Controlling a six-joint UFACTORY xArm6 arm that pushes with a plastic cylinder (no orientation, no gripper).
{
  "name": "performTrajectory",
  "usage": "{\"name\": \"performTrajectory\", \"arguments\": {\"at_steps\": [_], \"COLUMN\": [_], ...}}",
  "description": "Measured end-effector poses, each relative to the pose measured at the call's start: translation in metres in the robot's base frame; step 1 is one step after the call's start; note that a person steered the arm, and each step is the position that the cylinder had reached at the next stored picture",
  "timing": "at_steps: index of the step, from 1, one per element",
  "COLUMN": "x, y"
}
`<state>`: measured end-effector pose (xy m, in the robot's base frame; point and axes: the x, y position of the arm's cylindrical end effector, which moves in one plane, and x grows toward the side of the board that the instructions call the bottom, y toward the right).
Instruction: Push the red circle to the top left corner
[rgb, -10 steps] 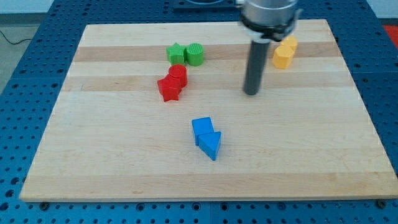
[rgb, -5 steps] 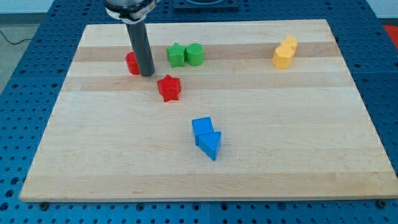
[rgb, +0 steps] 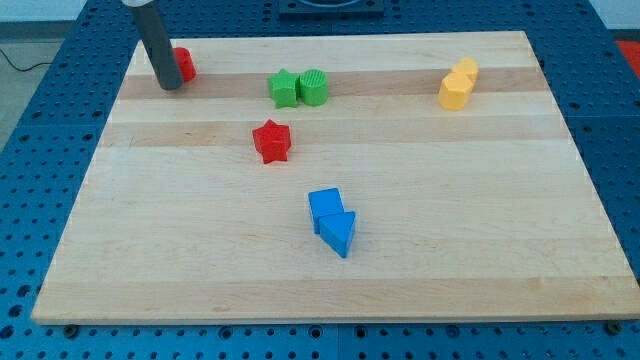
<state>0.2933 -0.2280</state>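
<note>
The red circle (rgb: 184, 64) lies near the board's top left corner, partly hidden behind my rod. My tip (rgb: 170, 86) rests on the board just to the left of and below the red circle, touching or almost touching it. The red star (rgb: 272, 141) lies alone toward the middle of the board.
A green star (rgb: 284, 88) and a green round block (rgb: 313, 87) sit side by side at top centre. Two yellow blocks (rgb: 458, 84) touch at the top right. A blue square block (rgb: 325, 207) and a blue triangular block (rgb: 338, 234) touch at centre bottom. The wooden board (rgb: 500, 250) lies on a blue perforated table.
My rod swept from the right side across to the top left. The red circle left the red star and moved up and left to the corner area. The red star stayed.
</note>
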Motion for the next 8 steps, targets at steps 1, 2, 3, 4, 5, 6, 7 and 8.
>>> {"name": "performTrajectory", "arguments": {"at_steps": [1, 2, 3, 4, 5, 6, 7, 8], "x": [0.009, -0.018, -0.03, -0.013, 0.009, -0.003, -0.018, -0.035], "y": [0.047, 0.065, 0.043, 0.043, 0.042, 0.026, 0.011, -0.007]}}
